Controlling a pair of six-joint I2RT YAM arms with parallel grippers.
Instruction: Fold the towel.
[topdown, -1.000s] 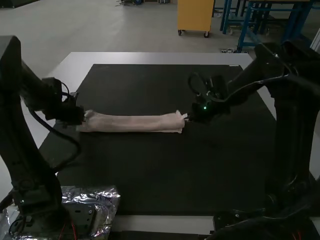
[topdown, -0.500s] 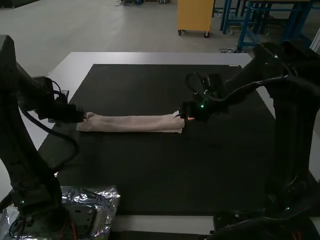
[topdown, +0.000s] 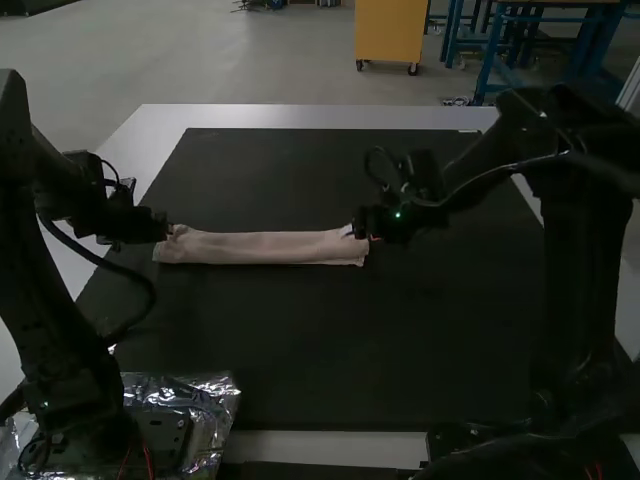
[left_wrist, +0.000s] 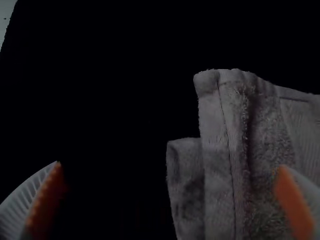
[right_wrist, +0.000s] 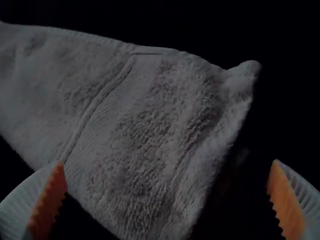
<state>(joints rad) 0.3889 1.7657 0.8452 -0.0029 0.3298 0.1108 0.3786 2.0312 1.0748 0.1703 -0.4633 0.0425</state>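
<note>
The pale towel (topdown: 262, 247) lies folded into a long narrow strip across the black mat. My left gripper (topdown: 168, 232) is at the strip's left end, and my right gripper (topdown: 362, 232) is over its right end. In the left wrist view, my left gripper (left_wrist: 167, 195) stands wide open, one finger above the layered end of the towel (left_wrist: 260, 150). In the right wrist view, my right gripper (right_wrist: 167, 195) is wide open too, with the towel's end (right_wrist: 150, 125) between and beyond its fingers.
The black mat (topdown: 330, 340) covers most of the pale table (topdown: 320, 117). Crumpled silvery foil (topdown: 215, 400) lies around the left arm's base. The right arm stands over the mat's right side.
The right gripper opened and let go of the towel's right end, then shifted slightly left over it. The left gripper drew back slightly from its end. The towel's right end settled flatter.
</note>
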